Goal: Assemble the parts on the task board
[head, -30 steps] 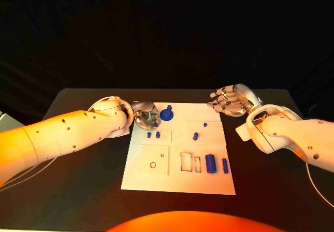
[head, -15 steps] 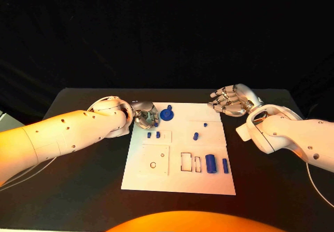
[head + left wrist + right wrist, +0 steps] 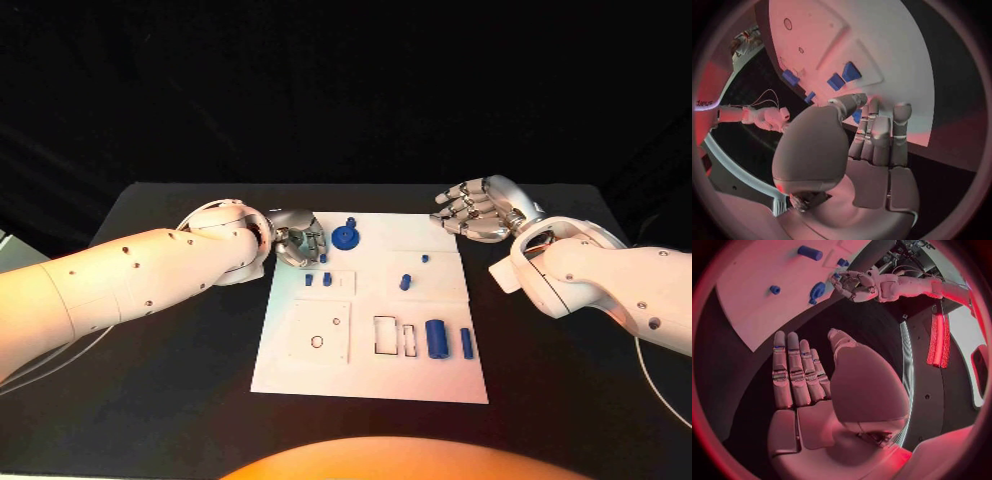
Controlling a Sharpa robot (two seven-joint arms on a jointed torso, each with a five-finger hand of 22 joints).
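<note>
White and flat, the task board [image 3: 372, 345] lies mid-frame on the black table [image 3: 173, 350], with blue parts [image 3: 437, 339] scattered across it. The left hand [image 3: 299, 238] sits at the board's upper-left corner, fingers bent down over a small blue piece [image 3: 856, 116]; whether it grips that piece cannot be told. The right hand [image 3: 483, 208] hangs beyond the board's upper-right corner, fingers straight and empty.
</note>
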